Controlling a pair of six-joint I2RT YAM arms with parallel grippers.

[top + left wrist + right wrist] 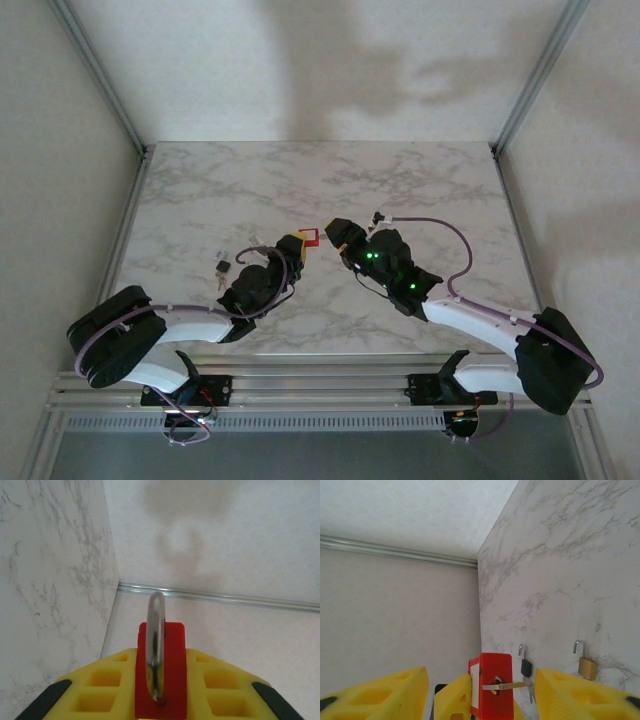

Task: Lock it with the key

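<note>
Squarely in left end effector [161, 666] (padlock [174, 672])

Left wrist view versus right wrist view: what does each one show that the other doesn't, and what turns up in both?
Only the left wrist view shows the silver shackle, seen edge-on, rising from the lock body. Only the right wrist view shows a brass key at the lock's keyhole, plus a black padlock and a small brass padlock on the table beyond. Both show the red padlock gripped between the yellow left jaws, the marble table and the pale walls.
</note>
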